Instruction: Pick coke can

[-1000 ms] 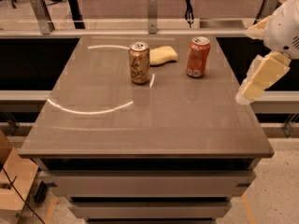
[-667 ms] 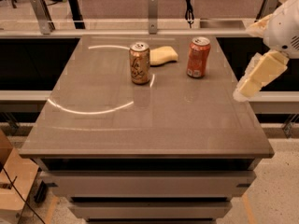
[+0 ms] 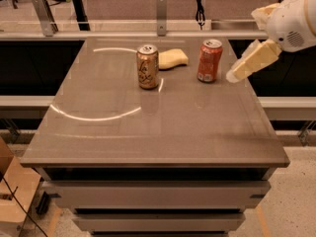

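Note:
The coke can (image 3: 209,60), red-orange with a silver top, stands upright at the back right of the grey table (image 3: 158,132). My gripper (image 3: 236,75) hangs above the table's right edge, just to the right of the can and a little apart from it. Its cream-coloured fingers point down and to the left, toward the can's base. Nothing is in the gripper.
A tan-gold can with script lettering (image 3: 147,66) stands upright at the back middle of the table. A pale yellow sponge (image 3: 172,59) lies behind it, between the two cans. A rail with metal posts (image 3: 161,9) runs behind the table.
My gripper has moved to the left, from beside the table's right edge to close by the coke can. The cans and the sponge have not moved.

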`<move>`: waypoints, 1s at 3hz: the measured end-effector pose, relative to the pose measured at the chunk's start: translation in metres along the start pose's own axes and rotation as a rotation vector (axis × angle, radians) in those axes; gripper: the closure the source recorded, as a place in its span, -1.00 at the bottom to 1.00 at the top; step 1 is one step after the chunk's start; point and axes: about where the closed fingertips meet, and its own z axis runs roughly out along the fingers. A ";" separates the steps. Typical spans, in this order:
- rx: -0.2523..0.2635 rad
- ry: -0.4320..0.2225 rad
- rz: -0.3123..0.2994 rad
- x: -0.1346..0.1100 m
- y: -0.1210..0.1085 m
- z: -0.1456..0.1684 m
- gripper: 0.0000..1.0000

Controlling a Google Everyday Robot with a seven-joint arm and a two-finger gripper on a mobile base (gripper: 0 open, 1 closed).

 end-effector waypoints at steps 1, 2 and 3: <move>0.007 -0.072 0.061 0.007 -0.020 0.032 -1.00; -0.013 -0.081 0.103 0.016 -0.033 0.066 -1.00; -0.039 -0.073 0.141 0.025 -0.041 0.096 -1.00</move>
